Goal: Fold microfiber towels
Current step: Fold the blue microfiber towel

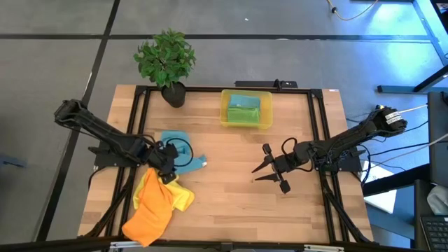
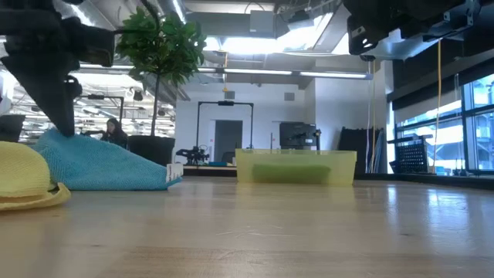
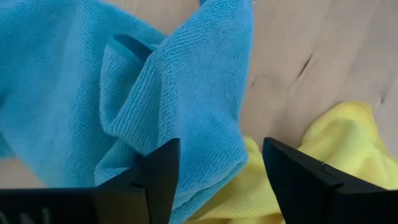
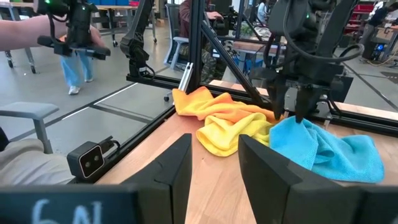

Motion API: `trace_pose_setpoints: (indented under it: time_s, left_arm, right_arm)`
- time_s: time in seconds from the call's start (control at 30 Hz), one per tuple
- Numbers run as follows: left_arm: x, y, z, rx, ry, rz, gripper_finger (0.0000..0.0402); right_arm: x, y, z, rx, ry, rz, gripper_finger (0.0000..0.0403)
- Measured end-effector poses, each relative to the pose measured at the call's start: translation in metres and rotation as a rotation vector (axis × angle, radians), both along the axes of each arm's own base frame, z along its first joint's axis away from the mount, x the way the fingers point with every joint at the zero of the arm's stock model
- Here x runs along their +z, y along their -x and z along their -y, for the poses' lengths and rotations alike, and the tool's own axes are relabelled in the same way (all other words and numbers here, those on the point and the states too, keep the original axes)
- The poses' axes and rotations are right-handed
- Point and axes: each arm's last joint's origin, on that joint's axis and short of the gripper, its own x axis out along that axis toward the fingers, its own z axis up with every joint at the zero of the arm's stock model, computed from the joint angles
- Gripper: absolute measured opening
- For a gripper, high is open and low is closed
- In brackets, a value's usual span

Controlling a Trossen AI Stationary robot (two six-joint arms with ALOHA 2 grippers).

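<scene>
A teal-blue microfiber towel [image 1: 178,143] lies bunched on the table's left half, one corner resting on a yellow towel [image 1: 180,198]. An orange towel [image 1: 150,213] hangs over the near left edge. My left gripper [image 3: 217,168] stands open, pointing steeply down at the blue towel's raised fold [image 4: 292,124]. Out over the bare wood to the right of the table's middle, my right gripper [image 1: 260,168] hangs level and open with nothing between its fingers. Two more folded towels, green and teal, lie in the yellow bin [image 1: 225,115]. My left gripper comes at the teal-blue towel from above, slanting. One fingertip [image 3: 163,168] lies against the raised fold [image 3: 186,124]; the other stands free over the yellow towel [image 3: 348,143]. The towel sits bunched on the table, its peak [image 2: 58,137] up at the fingers.
A potted plant [image 1: 166,59] stands at the far left corner, next to the bin [image 2: 297,166] at the far middle. Bare wood [image 1: 238,210] stretches across the table's middle and near side. Black frame rails run along both side edges. People show in the room beyond.
</scene>
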Motion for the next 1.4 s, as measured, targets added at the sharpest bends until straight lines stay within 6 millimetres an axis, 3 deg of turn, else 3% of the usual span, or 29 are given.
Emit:
trace_pose_setpoints:
  time_s: [0.4,0.7,1.4]
  left_arm:
    - [-0.022,0.007,-0.005,0.055,-0.052,0.004,0.0221]
    - [-0.021,0.002,-0.005,0.081,-0.095,0.077,0.022]
    - [-0.016,0.0,-0.011,0.085,-0.045,0.031,0.022]
  right_arm:
    - [0.0,0.0,0.0,0.0,0.001,0.001,0.0133]
    - [0.0,0.0,0.0,-0.002,-0.017,-0.006,0.0133]
    - [0.0,0.0,0.0,0.0,0.001,0.003,0.0133]
